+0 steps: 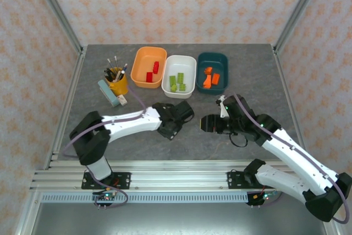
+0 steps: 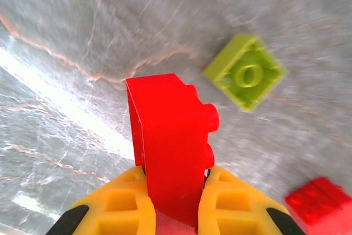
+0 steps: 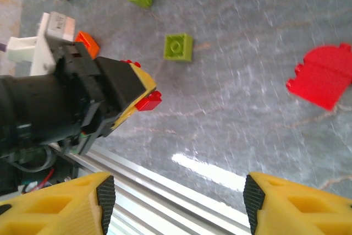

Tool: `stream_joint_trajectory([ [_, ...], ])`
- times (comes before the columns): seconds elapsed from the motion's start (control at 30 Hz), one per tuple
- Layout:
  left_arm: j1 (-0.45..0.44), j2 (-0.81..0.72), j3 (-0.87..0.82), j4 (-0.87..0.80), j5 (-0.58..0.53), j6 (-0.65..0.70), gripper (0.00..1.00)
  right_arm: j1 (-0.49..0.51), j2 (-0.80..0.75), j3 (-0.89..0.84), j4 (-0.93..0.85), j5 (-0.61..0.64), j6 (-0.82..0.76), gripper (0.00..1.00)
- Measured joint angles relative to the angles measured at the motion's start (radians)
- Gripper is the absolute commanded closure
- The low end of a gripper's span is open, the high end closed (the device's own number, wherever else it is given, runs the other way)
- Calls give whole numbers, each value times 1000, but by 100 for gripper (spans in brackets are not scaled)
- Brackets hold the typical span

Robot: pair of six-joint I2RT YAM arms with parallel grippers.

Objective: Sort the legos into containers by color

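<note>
Lego [image 2: 170, 147], red, sits pinched upright inside the left claw [image 2: 175, 193].

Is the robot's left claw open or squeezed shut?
Shut. The left gripper clamps the red brick tight between its yellow fingers, as the left wrist view shows.

Legos partly sorted into three tubs set in a row

The orange tub [image 1: 138, 64] held red bricks [image 1: 152, 71], the white tub [image 1: 184, 63] lime green bricks [image 1: 177, 82], and the dark teal tub [image 1: 219, 61] orange bricks [image 1: 211, 78]. One loose red brick [image 2: 170, 147] stood upright, clamped in the left gripper [image 2: 173, 191]. A lime green brick [image 2: 246, 71] lay flat just beyond it, with a second red brick [image 2: 319, 205] nearby.
</note>
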Motion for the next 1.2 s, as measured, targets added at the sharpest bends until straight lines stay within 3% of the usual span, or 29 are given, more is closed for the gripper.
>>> stream_joint_trajectory([
  [0.13, 88, -85, 105, -74, -42, 131, 97, 0, 78, 79, 79, 3, 5, 37],
  [0.27, 238, -71, 260, -134, -69, 331, 97, 0, 194, 143, 219, 2, 32, 37],
  [0.47, 434, 131, 546, -201, -81, 652, 96, 0, 426, 274, 417, 2, 83, 37],
  [0.67, 558, 402, 806, -235, -71, 895, 90, -15, 616, 418, 549, 3, 134, 37],
  [0.93, 644, 729, 1164, -283, -103, 1108, 88, -83, 792, 546, 614, -3, 231, 36],
  [1.2, 648, 822, 1223, -343, -207, 1205, 88, -89, 839, 567, 614, -15, 275, 36],
])
